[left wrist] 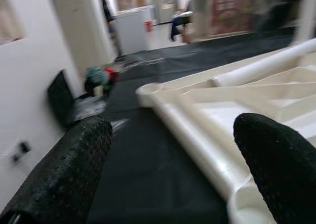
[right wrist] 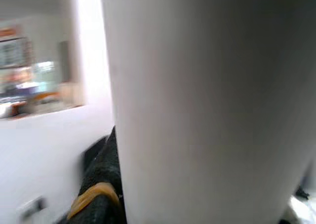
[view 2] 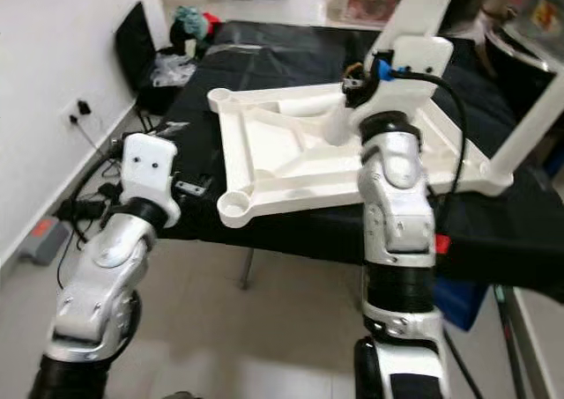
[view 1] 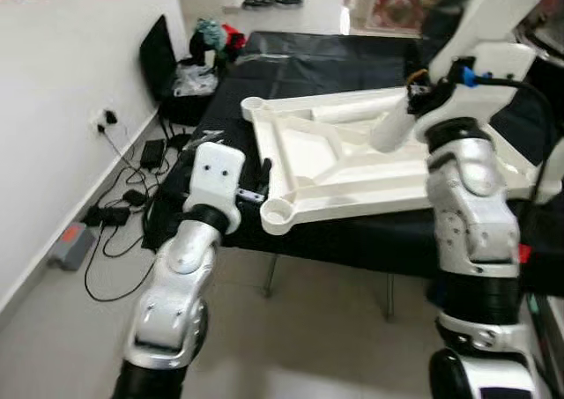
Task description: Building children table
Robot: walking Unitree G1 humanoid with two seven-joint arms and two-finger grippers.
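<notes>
From the head views, the white tabletop (view 1: 352,166) lies upside down on a black sheet (view 1: 308,64) over a table, ribs up, a round leg socket (view 1: 276,212) at its near corner by the sheet's edge; a white leg (view 1: 352,110) lies loose inside the frame near the far side, and another leg (view 2: 533,117) stands up slanted from the right corner; the right arm reaches over the tabletop, its gripper (view 1: 414,99) against a white tube (view 1: 392,126) that slants down into the frame; the left gripper (view 1: 256,183) hovers over the sheet just beside the tabletop's near left edge, close to the socket; against the wall sit a black case (view 1: 159,55), a socket (view 1: 104,117) and cables (view 1: 132,196) on the floor; in the left wrist view the two black fingers (left wrist: 64,179) stand well apart with nothing between them, the tabletop's rim (left wrist: 197,145) running past the one finger and the black sheet under the other; in the right wrist view the white tube (right wrist: 212,105) sits right up against the camera, a dark finger with a yellow band (right wrist: 96,194) pressed alongside it, so the right gripper looks clamped on the tube
</notes>
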